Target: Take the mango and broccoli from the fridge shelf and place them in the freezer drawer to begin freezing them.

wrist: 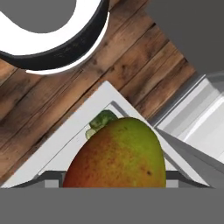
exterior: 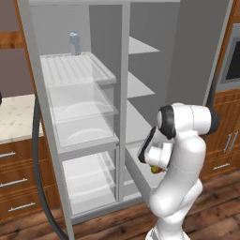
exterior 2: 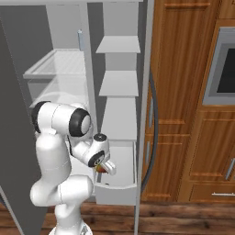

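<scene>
Hand view: my tool (exterior 2: pixel 104 168) grips the mango (wrist: pixel 117 155), with the broccoli (wrist: pixel 101 121) just beyond it in the freezer drawer (wrist: pixel 65 138).

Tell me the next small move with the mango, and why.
Probably open the end effector and let go. It holds the mango above the open freezer drawer, and the hand view shows the broccoli already lying in the drawer beyond the fruit, so this drop should finish the job.
</scene>
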